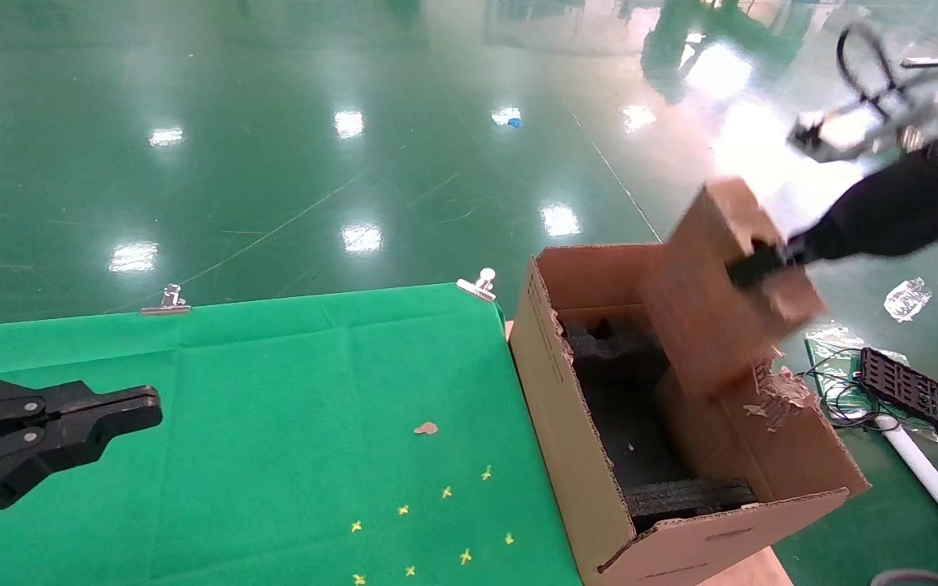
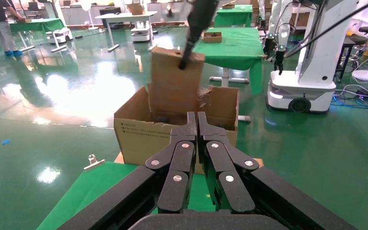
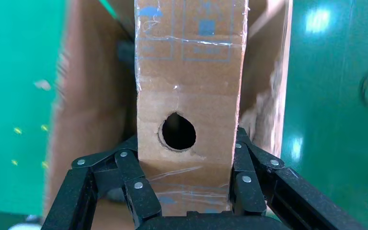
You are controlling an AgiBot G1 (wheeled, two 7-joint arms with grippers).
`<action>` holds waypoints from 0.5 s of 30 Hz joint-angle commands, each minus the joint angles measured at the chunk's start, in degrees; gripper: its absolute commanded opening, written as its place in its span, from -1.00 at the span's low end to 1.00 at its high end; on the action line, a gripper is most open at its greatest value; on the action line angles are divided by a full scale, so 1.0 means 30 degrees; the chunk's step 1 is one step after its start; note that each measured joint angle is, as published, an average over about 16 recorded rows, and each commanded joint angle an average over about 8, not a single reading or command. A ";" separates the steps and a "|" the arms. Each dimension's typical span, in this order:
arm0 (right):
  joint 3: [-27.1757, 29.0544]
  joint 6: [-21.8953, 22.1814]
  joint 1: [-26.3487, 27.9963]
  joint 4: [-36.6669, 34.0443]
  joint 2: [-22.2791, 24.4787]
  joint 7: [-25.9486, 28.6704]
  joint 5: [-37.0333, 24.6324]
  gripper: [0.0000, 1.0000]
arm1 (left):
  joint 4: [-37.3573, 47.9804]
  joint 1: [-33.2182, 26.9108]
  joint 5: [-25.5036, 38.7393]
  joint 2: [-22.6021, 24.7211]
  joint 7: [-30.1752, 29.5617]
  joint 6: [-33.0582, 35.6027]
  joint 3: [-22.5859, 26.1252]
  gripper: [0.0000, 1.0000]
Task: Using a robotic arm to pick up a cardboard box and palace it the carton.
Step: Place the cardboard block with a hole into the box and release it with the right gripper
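A green cloth (image 1: 273,407) covered the table, on a shiny green floor (image 1: 314,122). The right gripper (image 3: 187,187) squeezed the brown, taped cardboard box (image 3: 189,96); the left gripper (image 2: 197,125) was closed.

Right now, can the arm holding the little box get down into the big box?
Probably yes. The right gripper holds the cardboard box tilted above the carton, whose flaps stand open. Only the torn flap close beside it might catch. The left gripper waits over the table.
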 commanded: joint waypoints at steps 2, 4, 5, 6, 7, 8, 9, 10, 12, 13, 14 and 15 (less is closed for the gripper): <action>-0.0280 -0.0028 -0.0725 -0.0415 0.0131 -0.0003 -0.0114 -1.00 | 0.0000 -0.0001 -0.0002 -0.0001 0.0001 -0.0001 0.0002 1.00; -0.0383 0.0072 -0.1249 -0.0815 0.0056 -0.0067 -0.0070 -1.00 | 0.0000 -0.0001 -0.0003 -0.0002 0.0002 -0.0002 0.0004 1.00; -0.0429 0.0128 -0.1492 -0.1029 -0.0006 -0.0096 -0.0053 -1.00 | 0.0000 -0.0001 -0.0003 -0.0002 0.0002 -0.0002 0.0005 1.00; -0.0472 0.0191 -0.1728 -0.1261 -0.0081 -0.0132 -0.0040 -1.00 | 0.0000 -0.0001 -0.0004 -0.0002 0.0003 -0.0002 0.0006 1.00; -0.0522 0.0270 -0.1947 -0.1495 -0.0172 -0.0172 -0.0056 -1.00 | 0.0000 -0.0001 -0.0004 -0.0003 0.0003 -0.0003 0.0007 1.00; -0.0561 0.0336 -0.2143 -0.1724 -0.0265 -0.0200 -0.0059 -1.00 | 0.0000 -0.0002 -0.0005 -0.0003 0.0004 -0.0003 0.0007 1.00; -0.0568 0.0371 -0.2341 -0.1965 -0.0342 -0.0235 0.0002 -1.00 | 0.0000 -0.0002 -0.0006 -0.0003 0.0004 -0.0003 0.0008 1.00; -0.0578 0.0413 -0.2520 -0.2204 -0.0417 -0.0294 0.0043 -1.00 | 0.0000 -0.0002 -0.0006 -0.0004 0.0004 -0.0004 0.0009 1.00; -0.0609 0.0481 -0.2827 -0.2678 -0.0591 -0.0402 0.0087 -1.00 | 0.0000 -0.0002 -0.0007 -0.0004 0.0005 -0.0004 0.0011 1.00; -0.0617 0.0509 -0.2970 -0.2910 -0.0671 -0.0466 0.0117 -1.00 | 0.0000 -0.0003 -0.0008 -0.0005 0.0006 -0.0005 0.0011 1.00; -0.0631 0.0534 -0.3107 -0.3143 -0.0757 -0.0524 0.0133 -1.00 | 0.0000 -0.0003 -0.0008 -0.0005 0.0006 -0.0005 0.0012 1.00; -0.0636 0.0546 -0.3245 -0.3374 -0.0838 -0.0583 0.0169 -1.00 | 0.0000 -0.0003 -0.0009 -0.0005 0.0006 -0.0006 0.0013 1.00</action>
